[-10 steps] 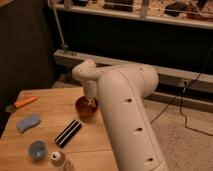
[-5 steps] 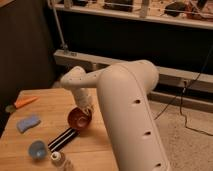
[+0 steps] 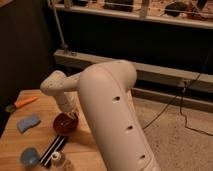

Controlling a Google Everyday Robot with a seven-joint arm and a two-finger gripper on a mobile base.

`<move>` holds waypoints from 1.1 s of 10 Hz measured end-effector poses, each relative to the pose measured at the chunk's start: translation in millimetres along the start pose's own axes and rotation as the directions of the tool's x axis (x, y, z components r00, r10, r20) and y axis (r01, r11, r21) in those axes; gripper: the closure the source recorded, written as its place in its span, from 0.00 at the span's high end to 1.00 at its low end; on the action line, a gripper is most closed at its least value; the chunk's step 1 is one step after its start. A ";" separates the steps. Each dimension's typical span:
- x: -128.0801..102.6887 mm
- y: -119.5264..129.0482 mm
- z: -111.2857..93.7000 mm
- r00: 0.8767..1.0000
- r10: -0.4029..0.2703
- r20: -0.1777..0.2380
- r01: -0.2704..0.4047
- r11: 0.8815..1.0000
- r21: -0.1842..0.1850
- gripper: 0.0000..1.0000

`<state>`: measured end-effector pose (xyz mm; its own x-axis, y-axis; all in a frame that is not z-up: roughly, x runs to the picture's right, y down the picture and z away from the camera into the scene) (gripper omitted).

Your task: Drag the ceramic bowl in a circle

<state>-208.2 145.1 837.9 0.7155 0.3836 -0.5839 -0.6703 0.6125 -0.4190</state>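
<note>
The ceramic bowl [image 3: 63, 124] is a small round orange-red glossy bowl on the wooden table [image 3: 20, 145], left of centre. My gripper [image 3: 70, 116] reaches down from the white arm [image 3: 107, 100] onto the bowl's right rim. The arm's wrist covers only the top of the gripper.
A blue-grey round dish [image 3: 29, 157] sits at the front left. A black striped bar [image 3: 53, 148] lies just in front of the bowl. A blue sponge [image 3: 28, 123] and an orange tool [image 3: 22, 103] lie at the left. Small bottles [image 3: 59, 160] stand at the front edge.
The bowl and the gripper have moved left and toward the front of the table, close to the black striped bar. The arm's elbow swung left with them.
</note>
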 end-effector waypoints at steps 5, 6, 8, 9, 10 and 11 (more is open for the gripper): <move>-83.1 -33.2 -36.4 0.995 0.044 0.086 -0.047 0.998 0.031 0.00; -92.1 -45.0 -40.3 0.994 0.067 0.092 -0.070 0.997 0.036 0.00; -106.3 -85.2 -42.6 0.986 0.140 0.085 -0.146 0.987 0.066 0.00; -107.3 -101.9 -41.5 0.982 0.171 0.075 -0.177 0.981 0.081 0.00; -105.7 -122.7 -38.9 0.975 0.212 0.061 -0.217 0.971 0.099 0.00; -99.7 -143.7 -34.8 0.966 0.255 0.044 -0.259 0.959 0.113 0.00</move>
<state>-190.1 -5.3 932.1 0.5285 0.5575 -0.6402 -0.8061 0.5662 -0.1724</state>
